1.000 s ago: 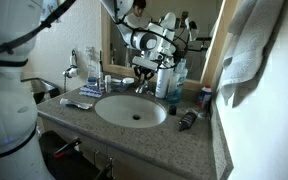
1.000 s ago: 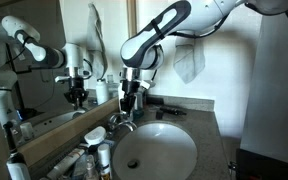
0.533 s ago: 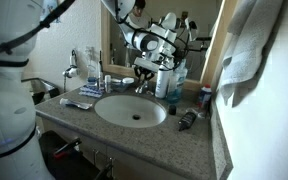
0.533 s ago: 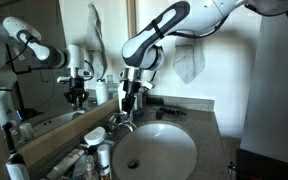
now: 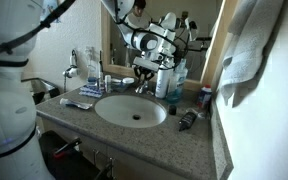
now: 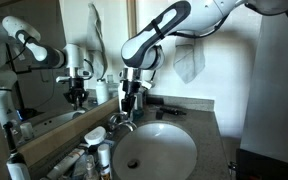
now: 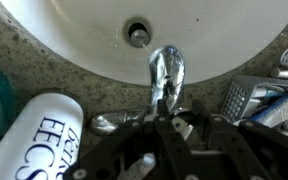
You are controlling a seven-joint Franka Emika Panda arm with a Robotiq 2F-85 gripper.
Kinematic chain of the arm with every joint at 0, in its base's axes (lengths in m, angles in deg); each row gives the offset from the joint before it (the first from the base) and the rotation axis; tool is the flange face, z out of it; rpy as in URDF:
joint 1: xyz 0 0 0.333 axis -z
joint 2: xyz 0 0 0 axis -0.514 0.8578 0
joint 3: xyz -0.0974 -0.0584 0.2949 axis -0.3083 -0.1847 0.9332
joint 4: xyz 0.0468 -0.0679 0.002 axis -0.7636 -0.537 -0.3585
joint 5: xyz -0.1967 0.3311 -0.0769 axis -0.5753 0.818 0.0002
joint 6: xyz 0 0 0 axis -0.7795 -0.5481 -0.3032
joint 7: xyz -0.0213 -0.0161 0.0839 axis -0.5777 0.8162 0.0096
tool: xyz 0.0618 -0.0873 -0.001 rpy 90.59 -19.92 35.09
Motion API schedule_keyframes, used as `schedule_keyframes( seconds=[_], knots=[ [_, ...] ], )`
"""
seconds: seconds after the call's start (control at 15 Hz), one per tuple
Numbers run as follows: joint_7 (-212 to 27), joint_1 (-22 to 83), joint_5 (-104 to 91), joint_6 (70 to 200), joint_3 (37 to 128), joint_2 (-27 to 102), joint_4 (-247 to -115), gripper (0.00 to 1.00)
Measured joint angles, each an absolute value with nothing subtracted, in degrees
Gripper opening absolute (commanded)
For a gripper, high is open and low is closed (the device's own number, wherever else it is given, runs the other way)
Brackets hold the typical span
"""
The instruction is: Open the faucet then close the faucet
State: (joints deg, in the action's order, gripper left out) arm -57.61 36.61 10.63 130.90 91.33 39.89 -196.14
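Where the gripper points down, the faucet stands right below

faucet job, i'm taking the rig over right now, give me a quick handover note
Gripper: poised right over the faucet at the back edge of the sink. Its jaws are partly closed; whether they are touching the handle cannot be told.
Faucet: in the wrist view the spout points over the basin, with no water visible.
Done: arm lined up at the handle. Opening is not confirmed.
Left: probably open, then close.
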Motion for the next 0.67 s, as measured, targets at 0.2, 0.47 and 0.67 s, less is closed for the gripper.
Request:
schedule_keyframes(
  seconds=[0.2, 0.47, 0.67],
  knots=[
    [-64.97, 34.78, 5.64, 131.07, 90.53, 39.65, -196.14, 0.07],
    [-71.84, 32.83, 0.59, 131.02, 89.71, 39.52, -196.14, 0.07],
    [-73.56, 32.29, -0.88, 130.74, 89.50, 39.50, -196.14, 0.07]
  ],
)
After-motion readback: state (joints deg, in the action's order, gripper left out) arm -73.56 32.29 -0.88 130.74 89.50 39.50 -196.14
